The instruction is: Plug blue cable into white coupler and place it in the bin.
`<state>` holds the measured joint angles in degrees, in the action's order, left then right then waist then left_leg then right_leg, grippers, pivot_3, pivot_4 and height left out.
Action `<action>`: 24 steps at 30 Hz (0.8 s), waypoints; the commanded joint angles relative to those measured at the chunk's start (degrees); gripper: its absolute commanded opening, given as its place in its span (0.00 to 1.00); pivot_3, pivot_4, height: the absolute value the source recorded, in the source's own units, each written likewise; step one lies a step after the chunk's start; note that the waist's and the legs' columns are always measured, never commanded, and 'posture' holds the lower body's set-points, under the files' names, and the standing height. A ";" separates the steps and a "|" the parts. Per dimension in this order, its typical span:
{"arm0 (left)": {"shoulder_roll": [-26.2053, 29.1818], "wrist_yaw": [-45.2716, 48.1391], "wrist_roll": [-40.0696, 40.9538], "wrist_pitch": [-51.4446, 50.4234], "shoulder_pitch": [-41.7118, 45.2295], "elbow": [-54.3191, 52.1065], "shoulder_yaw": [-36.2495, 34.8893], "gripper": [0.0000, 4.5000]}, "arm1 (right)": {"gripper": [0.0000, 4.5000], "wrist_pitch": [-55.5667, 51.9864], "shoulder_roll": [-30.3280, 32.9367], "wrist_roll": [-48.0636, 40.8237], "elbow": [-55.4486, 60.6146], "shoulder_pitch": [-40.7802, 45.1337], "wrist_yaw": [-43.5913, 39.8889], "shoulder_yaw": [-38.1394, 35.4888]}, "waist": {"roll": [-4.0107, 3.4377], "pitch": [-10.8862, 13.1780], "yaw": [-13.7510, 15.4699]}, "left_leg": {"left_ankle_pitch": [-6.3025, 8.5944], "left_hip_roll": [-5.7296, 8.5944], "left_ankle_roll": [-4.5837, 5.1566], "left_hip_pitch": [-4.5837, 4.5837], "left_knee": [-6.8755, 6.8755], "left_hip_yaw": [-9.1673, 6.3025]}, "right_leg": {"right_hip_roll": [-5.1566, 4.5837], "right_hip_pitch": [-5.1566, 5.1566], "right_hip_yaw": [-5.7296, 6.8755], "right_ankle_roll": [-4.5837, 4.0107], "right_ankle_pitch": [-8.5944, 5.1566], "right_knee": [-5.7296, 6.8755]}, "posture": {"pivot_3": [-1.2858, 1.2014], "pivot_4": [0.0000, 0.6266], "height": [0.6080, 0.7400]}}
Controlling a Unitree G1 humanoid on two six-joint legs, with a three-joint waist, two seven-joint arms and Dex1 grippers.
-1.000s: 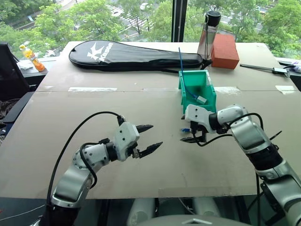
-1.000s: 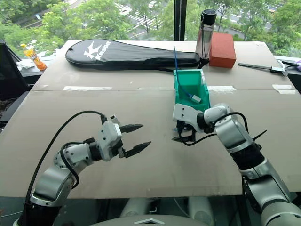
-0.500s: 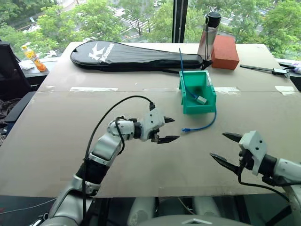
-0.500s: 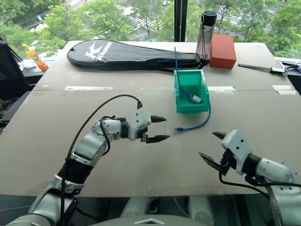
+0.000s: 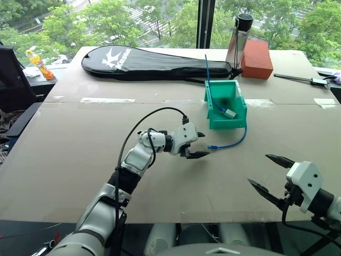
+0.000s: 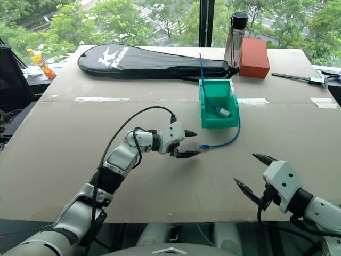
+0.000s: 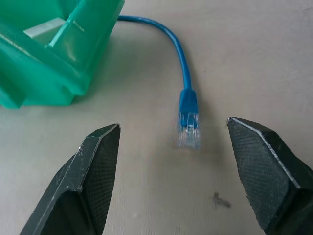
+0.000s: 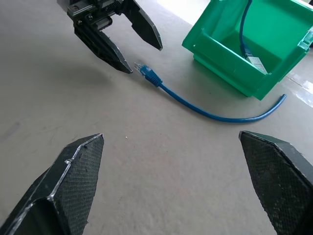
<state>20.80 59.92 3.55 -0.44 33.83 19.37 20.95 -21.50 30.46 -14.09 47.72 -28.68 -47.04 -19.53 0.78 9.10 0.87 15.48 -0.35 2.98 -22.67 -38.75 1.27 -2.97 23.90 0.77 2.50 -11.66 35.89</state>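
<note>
Clearly, "Kason" marks the black racket case.

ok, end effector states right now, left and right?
Left end effector: open, empty, by the blue cable plug.
Right end effector: open, empty.

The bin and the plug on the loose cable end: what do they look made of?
The bin looks like glossy moulded plastic, slightly translucent: light glows through its green walls. The plug looks like clear hard plastic, with the tabletop showing through it; the boot behind it on the cable is matte blue, probably rubbery sheathing.
</note>
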 commanded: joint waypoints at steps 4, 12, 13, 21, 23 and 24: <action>-1.42 0.60 -3.20 4.35 2.14 4.16 1.27 0.51 | 0.98 2.19 0.72 -0.42 2.04 -1.20 2.04 -0.67 | 0.00 0.00 0.00 | 0.00 0.00 0.00 0.00 -0.01 0.01 | 0.01 0.00 -0.01 0.00 0.01 0.02 | 0.52 0.24 1.00; -1.97 1.88 -3.26 7.36 2.17 6.35 0.97 0.01 | 0.98 1.55 0.61 -1.46 1.98 -2.85 3.59 0.27 | 0.03 -0.02 0.04 | 0.00 0.00 0.00 0.00 -0.02 0.01 | -0.01 -0.02 -0.01 -0.01 0.01 0.01 | 0.52 0.24 1.00; -1.81 2.41 -2.86 7.93 1.96 6.02 0.73 0.01 | 0.98 0.66 0.46 -2.19 2.14 -2.61 3.95 0.55 | 0.02 -0.03 0.03 | 0.00 0.00 0.00 0.00 -0.02 0.00 | -0.01 -0.02 -0.01 -0.01 0.01 0.01 | 0.52 0.24 1.00; -1.56 8.40 10.34 9.01 0.31 -10.26 -6.02 0.01 | 0.98 -26.08 -14.67 -32.05 3.52 9.64 26.30 5.17 | 0.04 -0.01 -0.03 | 0.00 -0.10 -0.01 -0.07 -0.03 -0.07 | -0.10 0.01 0.01 -0.24 0.13 0.02 | 0.52 0.24 1.00; -2.49 6.69 10.64 10.13 0.62 -12.01 -6.99 0.01 | 0.98 -27.57 -18.98 -35.89 3.21 13.57 32.61 6.74 | 0.04 -0.01 -0.07 | 0.00 -0.11 -0.01 -0.07 -0.03 -0.12 | -0.15 0.00 -0.01 -0.25 0.13 0.02 | 0.52 0.24 1.00; -2.88 6.04 10.50 10.77 0.83 -12.41 -7.27 0.01 | 0.98 -27.78 -20.88 -37.94 2.73 15.53 35.41 6.87 | -0.03 -0.05 -0.15 | 0.00 -0.11 -0.01 -0.06 -0.03 -0.13 | -0.15 0.00 -0.01 -0.25 0.13 0.02 | 0.52 0.24 1.00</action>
<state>19.06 67.39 12.32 7.58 33.76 11.02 15.44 -47.18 13.62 -44.01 49.06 -17.87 -21.33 -13.78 0.76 9.05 0.73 15.47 -0.47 2.96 -22.71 -38.77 1.17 -3.14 23.90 0.69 2.24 -11.52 35.91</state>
